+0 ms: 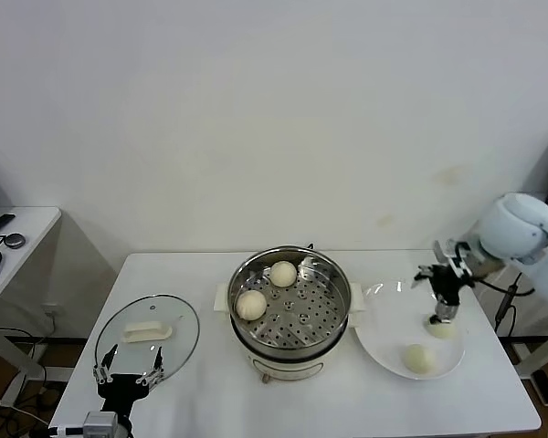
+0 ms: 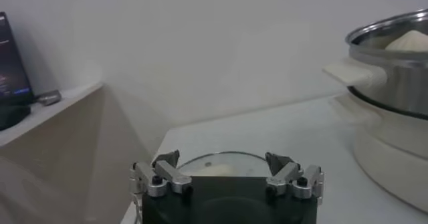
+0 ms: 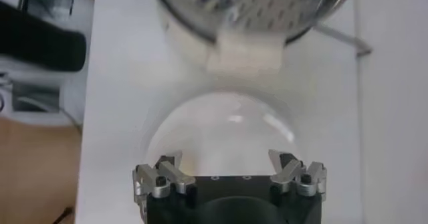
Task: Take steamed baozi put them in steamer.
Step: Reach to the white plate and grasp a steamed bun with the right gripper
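right pincer (image 1: pixel 441 315) spread open above plate (image 1: pixel 384 342) bun, right of frame | two baozi (image 1: pixel 251 305) in centre steamer (image 1: pixel 333 315) | left pincer (image 1: pixel 126 375) open, lower left | no legible writing

Steamer (image 1: pixel 290 310): round, shiny stainless-steel pot with a perforated tray inside, seated upright on a cream-white base with side handles, uncovered, at the middle of the bench, well to the left of the right gripper's fingers (image 1: pixel 444 313). Steamed baozi: four smooth, cream-white, round buns. Two rest on the perforated tray, apart from each other: one (image 1: pixel 283 273) toward the far rim, one (image 1: pixel 251 305) by the left rim. A third (image 1: pixel 442 328) lies directly below the right fingers, partly hidden by them. The fourth (image 1: pixel 419 358) lies nearer the bench front, just beside the third.
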Motion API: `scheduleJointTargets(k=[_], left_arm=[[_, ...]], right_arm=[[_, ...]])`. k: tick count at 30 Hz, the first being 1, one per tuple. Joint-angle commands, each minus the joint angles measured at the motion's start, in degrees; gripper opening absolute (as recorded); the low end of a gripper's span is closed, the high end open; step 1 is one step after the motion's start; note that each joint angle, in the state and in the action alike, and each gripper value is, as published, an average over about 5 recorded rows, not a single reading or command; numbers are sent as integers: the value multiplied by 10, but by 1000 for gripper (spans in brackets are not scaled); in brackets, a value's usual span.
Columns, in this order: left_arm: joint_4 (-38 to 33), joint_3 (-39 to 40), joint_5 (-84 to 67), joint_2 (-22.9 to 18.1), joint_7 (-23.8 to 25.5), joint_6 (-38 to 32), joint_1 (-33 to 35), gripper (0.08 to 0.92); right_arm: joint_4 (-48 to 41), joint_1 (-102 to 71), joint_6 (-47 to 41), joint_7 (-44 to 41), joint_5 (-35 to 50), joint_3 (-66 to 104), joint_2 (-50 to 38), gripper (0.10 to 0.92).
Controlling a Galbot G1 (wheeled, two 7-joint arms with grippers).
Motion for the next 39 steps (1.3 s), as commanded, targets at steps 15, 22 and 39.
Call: scheduleJointTargets(k=[15,22,39], left_arm=[[27,-6,12,2,5,2,-2,823],[35,-8,14,1,7,5,-11,823],[35,-9,15,0,7,5,-10,823]], right_arm=[[-121,-228,36,5,-135,121,90,823],[-138,-224,35,12,-133,117,121,823],[-149,-212,31,7,-139,105,136,823]])
